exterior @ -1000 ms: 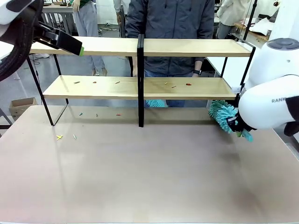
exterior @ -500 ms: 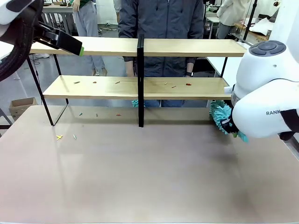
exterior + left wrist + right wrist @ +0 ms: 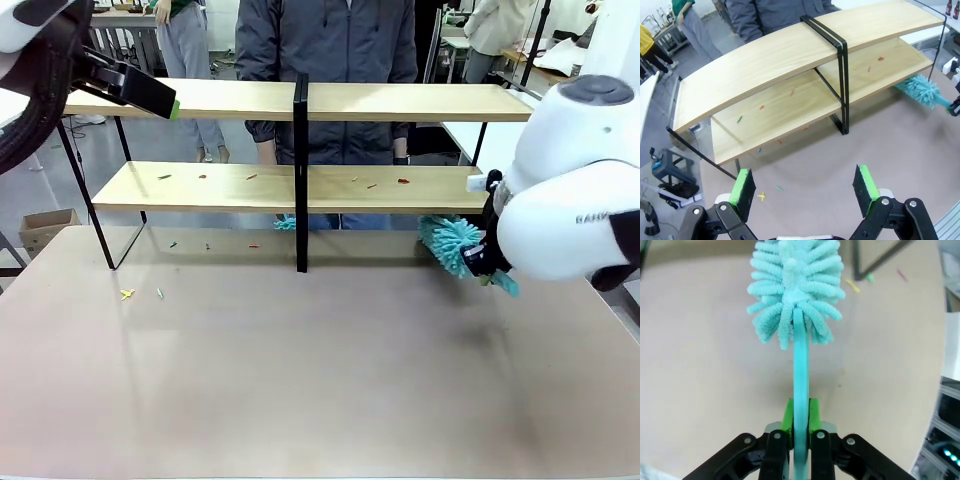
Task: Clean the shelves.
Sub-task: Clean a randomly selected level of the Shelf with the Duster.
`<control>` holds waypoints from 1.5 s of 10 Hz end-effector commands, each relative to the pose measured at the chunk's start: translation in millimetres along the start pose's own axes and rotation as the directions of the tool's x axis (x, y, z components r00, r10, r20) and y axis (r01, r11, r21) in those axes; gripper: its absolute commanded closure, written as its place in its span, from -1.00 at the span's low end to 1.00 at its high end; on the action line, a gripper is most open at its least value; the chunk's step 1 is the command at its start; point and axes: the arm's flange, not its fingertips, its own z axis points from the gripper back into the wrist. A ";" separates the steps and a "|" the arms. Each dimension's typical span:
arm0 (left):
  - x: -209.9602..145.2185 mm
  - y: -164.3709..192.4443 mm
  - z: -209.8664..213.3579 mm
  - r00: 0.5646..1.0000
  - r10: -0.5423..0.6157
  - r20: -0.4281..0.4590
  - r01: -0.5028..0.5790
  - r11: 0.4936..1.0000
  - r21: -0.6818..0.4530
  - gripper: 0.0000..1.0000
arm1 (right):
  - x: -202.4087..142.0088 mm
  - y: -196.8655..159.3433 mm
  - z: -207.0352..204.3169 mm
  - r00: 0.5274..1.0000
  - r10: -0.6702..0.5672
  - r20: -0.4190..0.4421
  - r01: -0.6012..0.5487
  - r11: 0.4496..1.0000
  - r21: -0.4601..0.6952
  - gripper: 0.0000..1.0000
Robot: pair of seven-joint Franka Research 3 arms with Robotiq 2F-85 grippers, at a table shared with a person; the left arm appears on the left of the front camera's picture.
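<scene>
Your shelves (image 3: 400,102) stand along the far side of the surface (image 3: 300,380), their long boards running level from your left to your right, with the black centre post (image 3: 301,170) splitting them and a person (image 3: 330,60) standing just behind. Your right claw (image 3: 799,415) is clenched on the flat handle of a teal duster (image 3: 795,285), green pads pressed to either side of it. The duster's long axis lies mostly across the shelves' length: its fluffy head points away from you and a little left, and tilts slightly upward, while the handle's tail pokes out low on the near right of the claw. The head sits just under the right end of the lower board, above the surface; you cannot tell from here whether it touches the underside. Your left claw (image 3: 804,186) is released, pads well apart with nothing between them, held high near the left end of the top board. Small coloured scraps (image 3: 403,181) lie scattered on the lower board, and a few more (image 3: 128,293) rest on the surface by the left leg.
</scene>
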 end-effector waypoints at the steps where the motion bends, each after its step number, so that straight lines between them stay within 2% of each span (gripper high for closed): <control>1: -0.3 0.8 0.8 1.000 0.001 0.002 -0.001 1.000 0.003 -1.00 | -85.5 -31.0 7.4 0.998 0.054 -0.039 -0.047 0.986 0.157 0.75; 3: -0.3 0.8 0.8 1.000 0.001 0.002 -0.001 1.000 0.003 -1.00 | -95.4 -45.5 21.4 0.990 0.063 -0.129 -0.034 0.975 0.219 0.75; 5: -0.3 0.8 0.8 1.000 0.001 0.002 -0.001 1.000 0.003 -1.00 | -109.3 -71.4 44.5 0.971 0.131 -0.200 -0.058 0.940 0.335 0.75; 6: -0.3 0.8 0.8 1.000 0.001 0.002 -0.001 1.000 0.003 -1.00 | -117.1 -91.5 61.8 0.959 0.194 -0.208 -0.091 0.901 0.424 0.75; 7: -0.3 0.8 0.8 1.000 0.001 0.002 -0.001 1.000 0.003 -1.00 | -127.9 -117.1 80.7 0.916 0.314 -0.250 -0.141 0.835 0.531 0.75; 8: -0.3 0.8 0.8 1.000 0.001 0.002 -0.001 1.000 0.003 -1.00 | -139.8 -140.8 100.7 0.904 0.367 -0.218 -0.173 0.783 0.598 0.75; 9: -0.3 0.8 0.8 1.000 0.001 0.002 -0.001 1.000 0.003 -1.00 | -153.6 -164.9 126.5 0.914 0.400 -0.065 -0.267 0.715 0.646 0.75; 10: -0.3 0.8 0.8 1.000 0.001 0.002 -0.001 1.000 0.003 -1.00 | -166.5 -186.6 155.4 0.909 0.398 0.124 -0.377 0.660 0.649 0.75; 11: -0.3 0.8 0.8 1.000 0.001 0.002 -0.001 1.000 0.003 -1.00 | -176.5 -203.0 181.8 0.855 0.367 0.365 -0.518 0.584 0.626 0.75; 12: -0.3 0.8 0.8 1.000 0.001 0.002 -0.001 1.000 0.003 -1.00 | -182.7 -219.4 201.6 0.793 0.288 0.537 -0.591 0.578 0.563 0.75; 14: -0.3 0.8 0.8 1.000 0.001 0.002 -0.001 1.000 0.003 -1.00 | -183.7 -252.8 208.6 0.681 0.118 0.723 -0.638 0.580 0.507 0.75; 15: -0.3 0.8 0.8 1.000 0.001 0.002 -0.001 1.000 0.003 -1.00 | -183.8 -267.7 204.0 0.650 0.042 0.759 -0.618 0.611 0.496 0.75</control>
